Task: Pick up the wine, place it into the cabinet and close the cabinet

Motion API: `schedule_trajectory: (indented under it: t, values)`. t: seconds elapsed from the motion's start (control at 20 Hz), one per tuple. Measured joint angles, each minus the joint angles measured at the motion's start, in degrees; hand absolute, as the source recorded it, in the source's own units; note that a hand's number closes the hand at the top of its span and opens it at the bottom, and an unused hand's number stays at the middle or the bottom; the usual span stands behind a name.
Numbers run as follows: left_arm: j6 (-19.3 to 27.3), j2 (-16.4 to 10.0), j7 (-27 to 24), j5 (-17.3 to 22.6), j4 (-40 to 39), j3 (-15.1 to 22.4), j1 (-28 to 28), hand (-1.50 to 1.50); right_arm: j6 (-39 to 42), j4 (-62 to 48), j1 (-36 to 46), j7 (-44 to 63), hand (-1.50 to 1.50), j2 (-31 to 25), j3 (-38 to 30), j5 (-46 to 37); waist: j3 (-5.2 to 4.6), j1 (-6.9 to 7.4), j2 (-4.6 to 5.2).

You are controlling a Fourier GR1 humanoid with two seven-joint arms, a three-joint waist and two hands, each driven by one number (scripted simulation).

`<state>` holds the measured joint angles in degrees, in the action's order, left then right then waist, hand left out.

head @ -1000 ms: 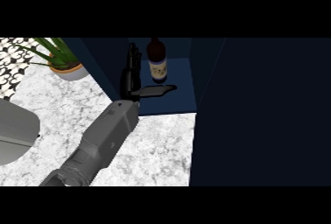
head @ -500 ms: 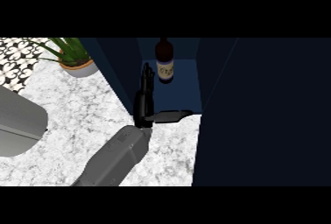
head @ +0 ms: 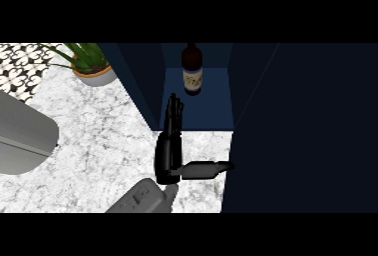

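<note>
The wine (head: 193, 67) is standing upright on the cabinet (head: 212, 102) shelf, neck pointing to the top of the view. It's got a pale label with some writing on it, but I can't read any of it. The left hand (head: 169, 154) is in the air above the marble counter (head: 96, 130) just in front, not touching the bottle, fingers straight and thumb stuck out sideways, holding nothing.

Dark wine bottle (head: 193, 68), upright, inside open cabinet (head: 208, 97)

marble counter (head: 96, 145) before me: potted plant (head: 88, 67) at eleven o'clock, grey object (head: 22, 135) at nine; wine (head: 193, 70) on cabinet floor (head: 212, 106) at twelve.
</note>
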<state>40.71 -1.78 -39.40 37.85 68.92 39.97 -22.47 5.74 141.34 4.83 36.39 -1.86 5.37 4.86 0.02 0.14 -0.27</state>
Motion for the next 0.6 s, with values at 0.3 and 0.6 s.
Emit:
schedule_trajectory:
  t: [0.3,0.6]
  values:
    - [6.96,-3.77,5.48,-5.02,15.44,4.18,8.32,-1.5,0.23,0.1,-1.12,-0.95,-1.5,0.04,0.43,-0.18,0.01,0.12,0.0]
    - [7.63,-7.51,5.98,-8.6,26.41,6.64,17.52,-1.5,1.67,0.25,-3.2,-2.05,-1.5,-0.38,0.36,0.06,0.0,0.02,0.08]
